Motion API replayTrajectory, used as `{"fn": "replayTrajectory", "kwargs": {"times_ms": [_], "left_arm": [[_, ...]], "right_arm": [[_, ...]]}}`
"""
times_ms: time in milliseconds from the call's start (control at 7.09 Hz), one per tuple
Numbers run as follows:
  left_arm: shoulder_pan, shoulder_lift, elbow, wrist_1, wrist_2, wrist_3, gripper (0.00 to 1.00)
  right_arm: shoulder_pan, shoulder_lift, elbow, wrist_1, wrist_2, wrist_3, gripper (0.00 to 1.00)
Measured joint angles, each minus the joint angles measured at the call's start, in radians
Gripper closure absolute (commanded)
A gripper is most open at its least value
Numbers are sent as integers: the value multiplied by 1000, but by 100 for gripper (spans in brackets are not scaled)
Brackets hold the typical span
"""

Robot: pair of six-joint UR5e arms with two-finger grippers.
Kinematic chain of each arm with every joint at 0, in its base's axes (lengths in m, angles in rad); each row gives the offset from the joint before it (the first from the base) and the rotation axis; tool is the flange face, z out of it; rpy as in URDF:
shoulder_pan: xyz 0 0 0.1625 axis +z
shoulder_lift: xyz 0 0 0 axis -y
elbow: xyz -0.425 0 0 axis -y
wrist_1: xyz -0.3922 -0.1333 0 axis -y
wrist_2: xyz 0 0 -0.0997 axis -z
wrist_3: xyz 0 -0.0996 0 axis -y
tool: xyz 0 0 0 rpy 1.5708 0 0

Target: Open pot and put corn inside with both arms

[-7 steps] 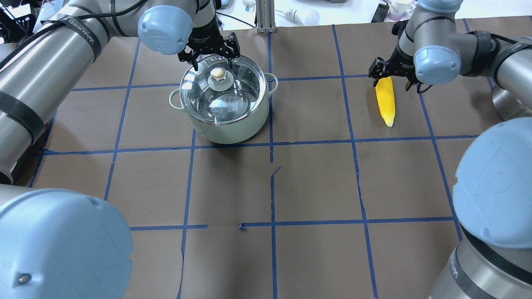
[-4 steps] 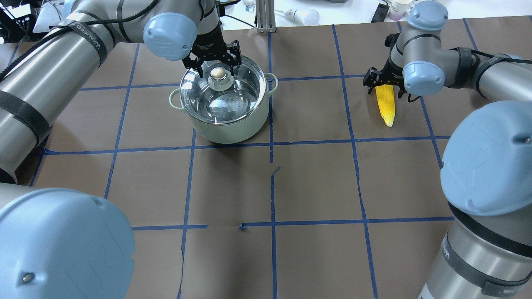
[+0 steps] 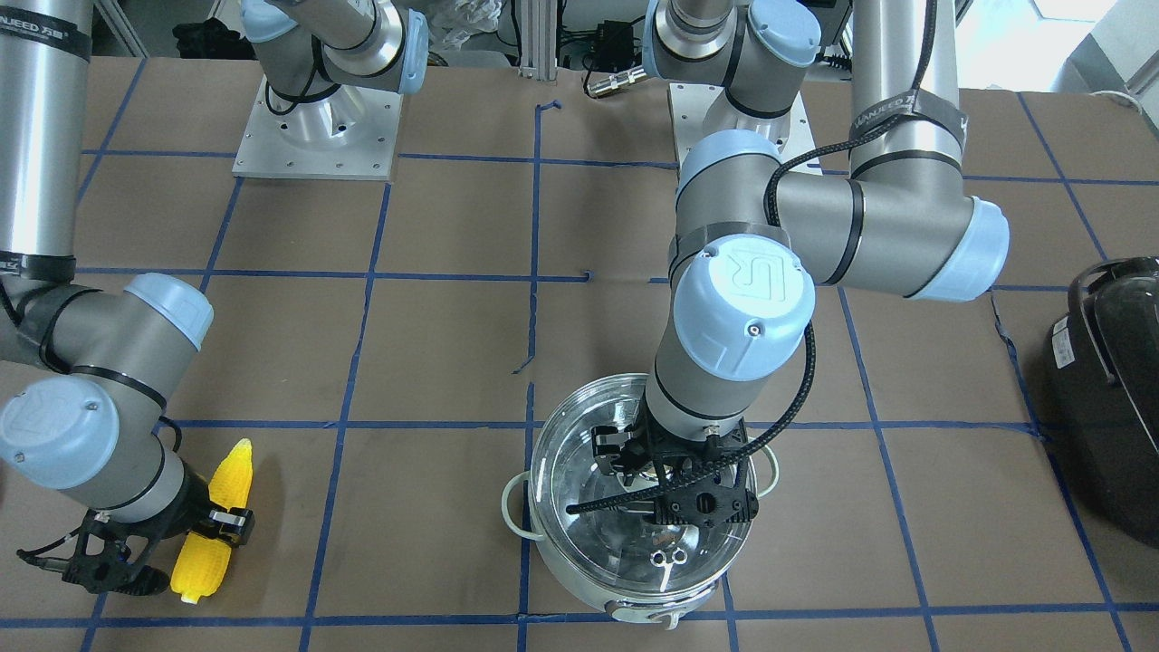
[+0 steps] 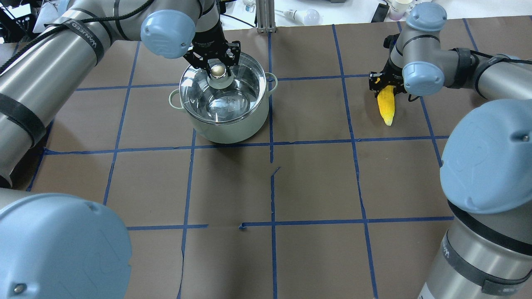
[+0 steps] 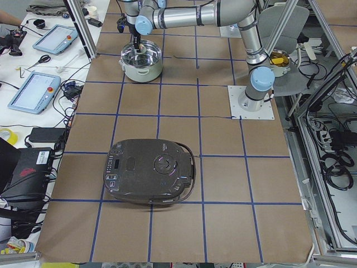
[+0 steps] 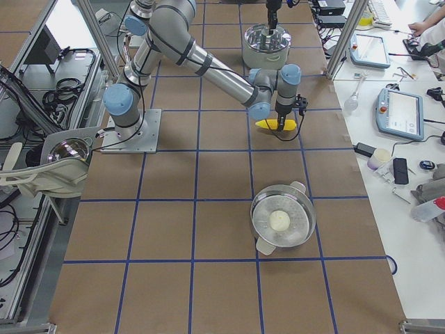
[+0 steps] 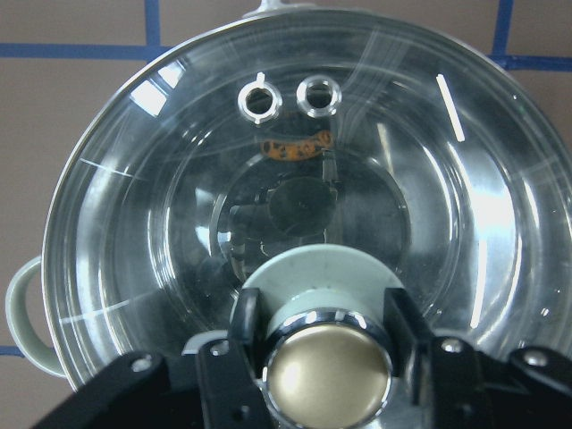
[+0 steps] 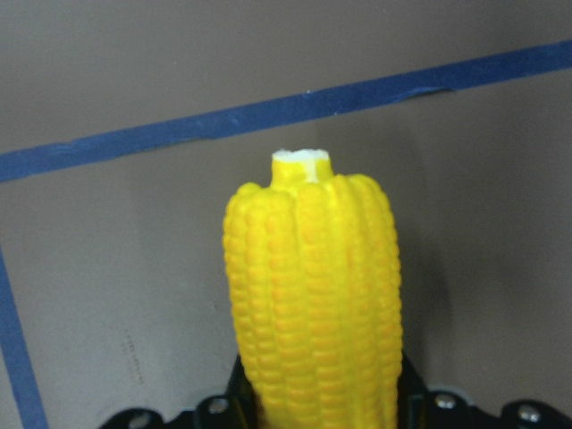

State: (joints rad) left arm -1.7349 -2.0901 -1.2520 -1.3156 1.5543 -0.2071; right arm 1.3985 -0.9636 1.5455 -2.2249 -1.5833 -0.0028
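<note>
Left end effector (image 4: 217, 66) closed on the knob (image 7: 326, 380) of the lid (image 7: 161, 232), which sits on the pot (image 4: 226, 128) near the far edge of the counter (image 4: 311, 187). Right end effector (image 4: 385, 84) is closing on the corn (image 4: 387, 110) at its thick end; I think its tip rests on the counter. I see bare counter between pot and corn.

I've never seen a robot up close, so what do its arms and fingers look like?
Both the left arm and the right arm are thick grey metal tubes with rounded pale-blue caps at the joints, black bands with white lettering, and a black cable. The fingers are black.
</note>
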Motion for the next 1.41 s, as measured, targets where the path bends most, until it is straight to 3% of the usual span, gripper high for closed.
{"fn": "replayTrajectory", "kwargs": {"times_ms": [423, 705, 987, 1410], "left_arm": [[29, 68, 56, -108, 0, 12, 100], [118, 125, 64, -236, 3, 112, 100], [213, 156, 28, -275, 19, 257, 100], [354, 156, -132, -142, 48, 442, 100]], "right_arm": [[53, -158, -16, 131, -2, -8, 100], [207, -188, -143, 266, -11, 89, 100], [360, -143, -342, 422, -8, 242, 100], [527, -35, -465, 392, 6, 468, 100]]}}
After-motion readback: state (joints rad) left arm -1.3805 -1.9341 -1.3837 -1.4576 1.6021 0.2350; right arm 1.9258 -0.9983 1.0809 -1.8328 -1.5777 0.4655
